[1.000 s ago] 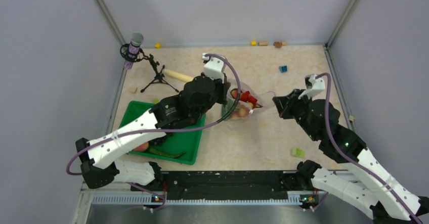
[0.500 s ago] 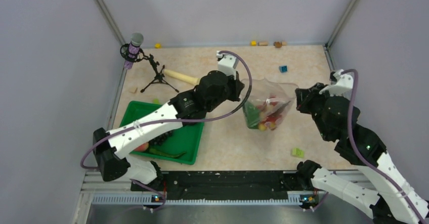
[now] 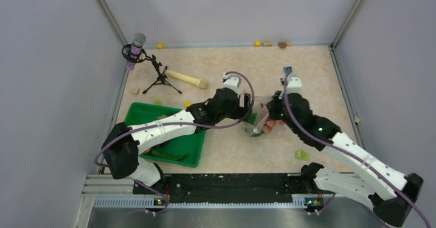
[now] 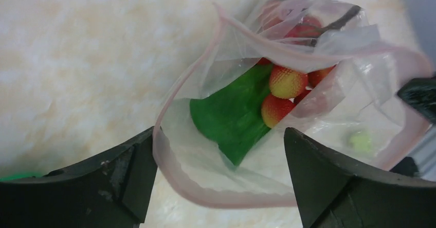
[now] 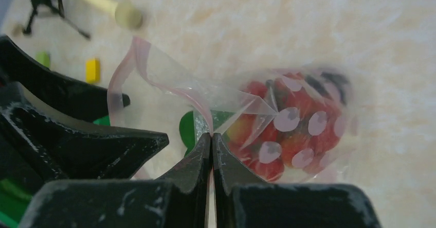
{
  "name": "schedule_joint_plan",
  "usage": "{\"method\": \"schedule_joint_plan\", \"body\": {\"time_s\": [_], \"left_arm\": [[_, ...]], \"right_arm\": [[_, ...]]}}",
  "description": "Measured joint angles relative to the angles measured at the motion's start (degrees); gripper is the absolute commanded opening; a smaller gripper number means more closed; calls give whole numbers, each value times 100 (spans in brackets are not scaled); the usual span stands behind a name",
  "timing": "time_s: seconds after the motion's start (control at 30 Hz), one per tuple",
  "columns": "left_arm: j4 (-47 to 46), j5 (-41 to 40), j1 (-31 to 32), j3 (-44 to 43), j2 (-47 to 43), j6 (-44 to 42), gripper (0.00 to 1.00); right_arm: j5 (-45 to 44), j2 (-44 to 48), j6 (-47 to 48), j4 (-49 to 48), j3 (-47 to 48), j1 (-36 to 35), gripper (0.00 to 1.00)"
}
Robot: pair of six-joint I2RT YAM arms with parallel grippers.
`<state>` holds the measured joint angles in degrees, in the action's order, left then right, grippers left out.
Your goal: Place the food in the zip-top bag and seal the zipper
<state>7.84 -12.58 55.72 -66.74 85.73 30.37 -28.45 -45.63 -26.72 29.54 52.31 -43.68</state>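
Observation:
The zip-top bag lies low on the table between my two grippers, its mouth gaping. Inside it I see a green bok choy leaf and red lychees. In the left wrist view, the pink zipper curves between the spread fingers of my left gripper, which stands open around the mouth edge without pinching it. My right gripper is shut on the zipper strip at the other side of the mouth. From above, the left gripper and right gripper nearly meet over the bag.
The green tray sits at the front left, partly under my left arm, with a reddish fruit in it. A rolling pin and a microphone tripod stand behind. Small blocks lie scattered: yellow, blue, green.
My left gripper has opened and let go of the bag's edge. Both arms came down and together, the right one moving left with the bag, which now slumps on the table.

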Motion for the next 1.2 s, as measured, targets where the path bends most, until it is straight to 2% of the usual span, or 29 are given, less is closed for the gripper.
{"method": "schedule_joint_plan", "body": {"time_s": [0.13, 0.27, 0.4, 0.57, 0.77, 0.93, 1.1, 1.2], "left_arm": [[474, -409, -39, 813, -267, 433, 97], [726, -732, -46, 1436, -1108, 767, 97], [848, -1119, -44, 1801, -2083, 1071, 97], [1401, -1801, -44, 2026, -2833, 1578, 97], [3062, -2942, -131, 2168, -3536, 2826, 97], [4011, -3233, -850, 2402, -4026, 3558, 97], [4159, -3069, -1910, 2903, -4203, 3626, 97], [4122, -3005, -2186, 3171, -4177, 3681, 97]], "right_arm": [[1187, -831, -44, -831, -962, 0, 0], [1893, -1023, -190, -1615, -1718, 0, 0], [2199, -859, -341, -2448, -2269, 0, 0], [2299, -260, -433, -3008, -2634, 0, 0], [2190, 326, -437, -3211, -2721, 0, 0], [2188, 295, -437, -3213, -2721, 0, 0], [2197, 190, -437, -3211, -2721, 0, 0], [2199, 181, -437, -3213, -2721, 0, 0]]}}
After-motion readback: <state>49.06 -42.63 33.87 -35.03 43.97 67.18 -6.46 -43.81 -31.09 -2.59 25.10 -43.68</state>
